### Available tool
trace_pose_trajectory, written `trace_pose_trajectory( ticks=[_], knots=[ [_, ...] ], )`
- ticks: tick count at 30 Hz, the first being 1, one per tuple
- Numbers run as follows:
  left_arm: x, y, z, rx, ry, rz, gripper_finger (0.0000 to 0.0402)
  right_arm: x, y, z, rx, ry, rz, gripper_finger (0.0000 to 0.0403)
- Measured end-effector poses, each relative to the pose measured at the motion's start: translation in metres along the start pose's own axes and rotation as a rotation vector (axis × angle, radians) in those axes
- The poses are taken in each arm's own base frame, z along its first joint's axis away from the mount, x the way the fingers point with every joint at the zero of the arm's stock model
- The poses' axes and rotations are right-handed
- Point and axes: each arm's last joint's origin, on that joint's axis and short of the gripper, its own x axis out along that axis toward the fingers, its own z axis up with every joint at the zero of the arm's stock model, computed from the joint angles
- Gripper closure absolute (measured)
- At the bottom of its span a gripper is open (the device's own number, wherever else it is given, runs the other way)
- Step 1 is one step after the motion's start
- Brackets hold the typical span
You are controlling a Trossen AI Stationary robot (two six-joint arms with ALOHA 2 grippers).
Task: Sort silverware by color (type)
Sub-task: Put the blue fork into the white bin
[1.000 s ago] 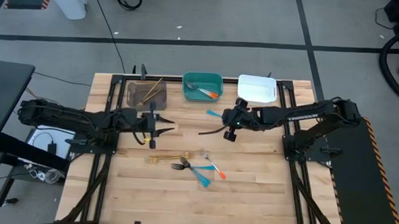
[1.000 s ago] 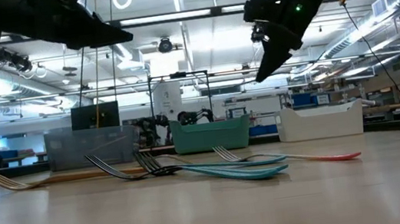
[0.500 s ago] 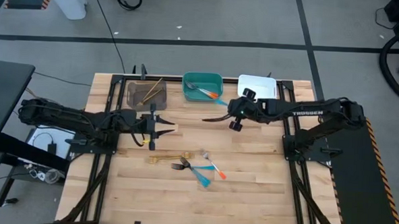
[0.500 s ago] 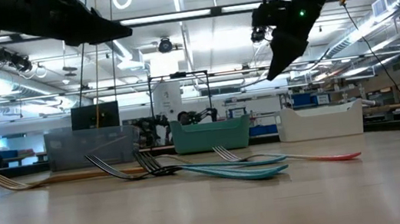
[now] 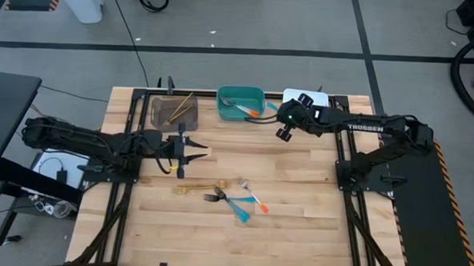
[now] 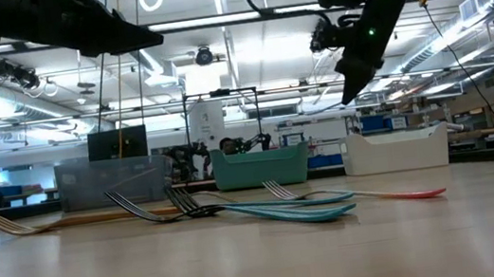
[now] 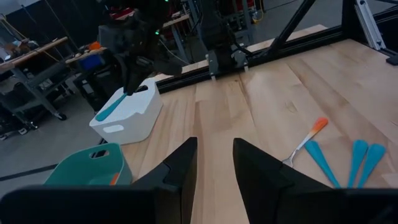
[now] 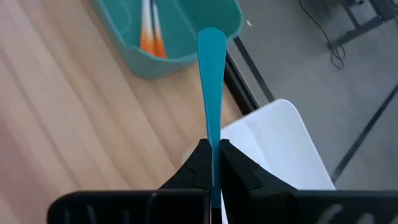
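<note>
Right claw point(image 8: 212, 163) pinches blue-handled utensil point(image 8: 211, 81) above white bin point(image 5: 323, 99), bench's 1 o'clock, apparently to drop it | left claw point(image 7: 211, 163) spread, idle at 9 | remaining silverware point(image 5: 226, 195) at 6

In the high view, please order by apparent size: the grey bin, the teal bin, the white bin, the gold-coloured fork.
1. Grey bin and teal bin: alike, unranked.
2. White bin: partly hidden by the right gripper, so its place is unsure.
3. Gold-coloured fork: smallest.
</note>
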Motion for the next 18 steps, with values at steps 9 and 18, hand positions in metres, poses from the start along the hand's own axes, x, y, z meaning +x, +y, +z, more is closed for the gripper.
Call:
trace_pose_trajectory(
  ticks=[9,18],
  knots=[
    [0.000,0.000,0.000,-0.001,0.003,-0.001,0.0290,0.010,-0.022,-0.007,-0.038,0.075,-0.068,0.0384],
    [0.000,0.000,-0.001,-0.001,0.006,-0.002,0.0290,0.016,-0.036,-0.010,-0.060,0.113,-0.143,0.0384]
  ],
)
